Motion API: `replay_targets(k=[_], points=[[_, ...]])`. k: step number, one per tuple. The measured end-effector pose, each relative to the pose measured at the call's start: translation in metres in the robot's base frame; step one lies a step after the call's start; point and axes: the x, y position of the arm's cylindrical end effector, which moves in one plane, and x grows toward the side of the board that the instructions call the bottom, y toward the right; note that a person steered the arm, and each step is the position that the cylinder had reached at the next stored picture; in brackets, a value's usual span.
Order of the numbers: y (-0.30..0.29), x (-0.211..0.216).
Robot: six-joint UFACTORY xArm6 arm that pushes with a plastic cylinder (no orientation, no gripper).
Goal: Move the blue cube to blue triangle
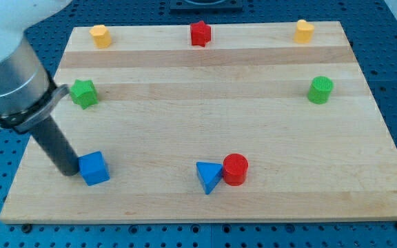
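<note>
The blue cube (94,168) sits on the wooden board near the view's lower left. The blue triangle (208,176) lies at the bottom centre, well to the cube's right, touching a red cylinder (236,169) on its right side. My tip (68,171) rests on the board right against the cube's left side. The dark rod rises from it up and to the left into the grey arm body.
A green star (83,93) is at the left, above the rod. A yellow block (100,35), a red star (200,33) and another yellow block (304,31) line the top edge. A green cylinder (320,90) stands at the right.
</note>
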Motion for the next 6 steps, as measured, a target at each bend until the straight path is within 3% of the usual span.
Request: replay_targets(k=[2,4,6], points=[[0.069,0.002],[0.047,0.025],[0.079,0.024]])
